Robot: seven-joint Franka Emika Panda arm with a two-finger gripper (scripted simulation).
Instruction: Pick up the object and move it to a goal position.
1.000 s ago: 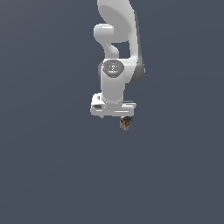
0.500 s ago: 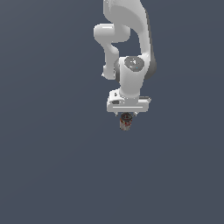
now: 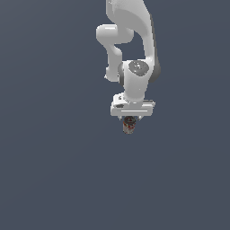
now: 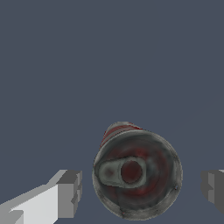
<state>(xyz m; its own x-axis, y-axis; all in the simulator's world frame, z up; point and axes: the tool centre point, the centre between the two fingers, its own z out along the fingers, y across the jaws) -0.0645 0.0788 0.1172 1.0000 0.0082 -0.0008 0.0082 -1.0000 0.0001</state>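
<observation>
The object [image 3: 129, 127] is a small dark upright can with red and whitish patches, standing just under the white hand in the exterior view. In the wrist view its dark round top [image 4: 138, 173] with a pull tab sits between the two grey fingertips [image 4: 70, 192]. A narrow gap shows on each side of it. My gripper [image 3: 130, 121] is straight above the can, open, with one finger on each side and neither one touching it. The can's lower body is mostly hidden beneath its top in the wrist view.
A plain, flat, dark blue-grey surface [image 3: 54, 170] lies all around. The white arm [image 3: 134, 54] rises towards the top of the exterior view. No other objects show in either view.
The hand has shifted toward the exterior view's right and now sits centred over the can. The can itself has stayed in place.
</observation>
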